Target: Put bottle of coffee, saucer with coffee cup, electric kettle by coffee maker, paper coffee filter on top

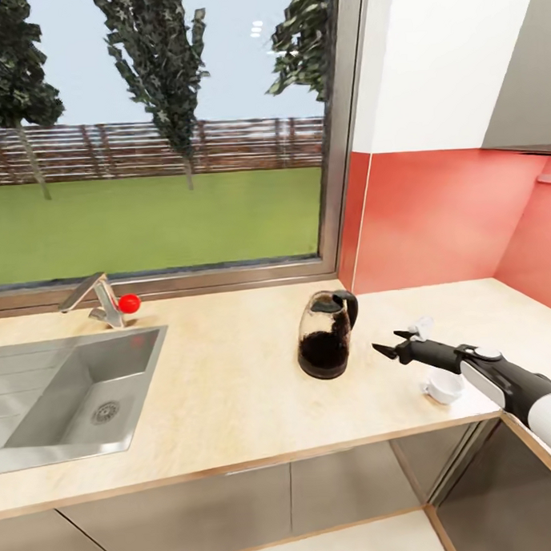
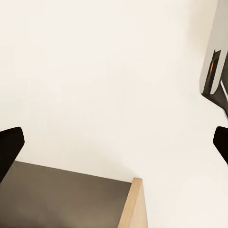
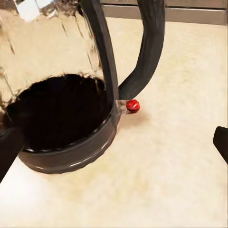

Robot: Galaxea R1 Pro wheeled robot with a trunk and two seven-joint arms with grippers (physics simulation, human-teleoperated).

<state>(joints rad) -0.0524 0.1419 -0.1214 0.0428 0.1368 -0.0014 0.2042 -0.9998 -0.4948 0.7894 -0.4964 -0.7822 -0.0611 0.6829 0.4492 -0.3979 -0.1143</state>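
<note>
Head view looks down on the worktop [image 1: 232,389] under a wide window, with a steel sink [image 1: 72,396] and tap [image 1: 100,301] at the left. The electric kettle [image 1: 326,337] stands upright near the middle of the worktop, its black loop handle turned toward the right arm. The right end effector [image 1: 395,346] hovers just beside that handle, apart from it, with its two fingers spread. Beneath the forearm sits the coffee cup [image 1: 445,387], near the front edge; a small pale object lies just behind the fingers, too small to identify.

The right wrist camera sees the kettle [image 3: 66,95] close up — dark base, see-through body, and the handle arching up at its side. Both dark fingertips [image 3: 221,142] sit at the frame edges, wide apart, with nothing between them.

The left wrist camera faces the pale floor and a wooden edge (well away from the action); the left end effector [image 2: 114,145] has its tips at either edge of the frame, so it reads as spread and empty.

The step in hand appears to be the kettle — a reach for its handle so it can be carried to the coffee maker. The next move likely calls for advancing until the handle lies between the fingers, then closing firmly. A grip too far off-centre could tip the kettle on lifting.
</note>
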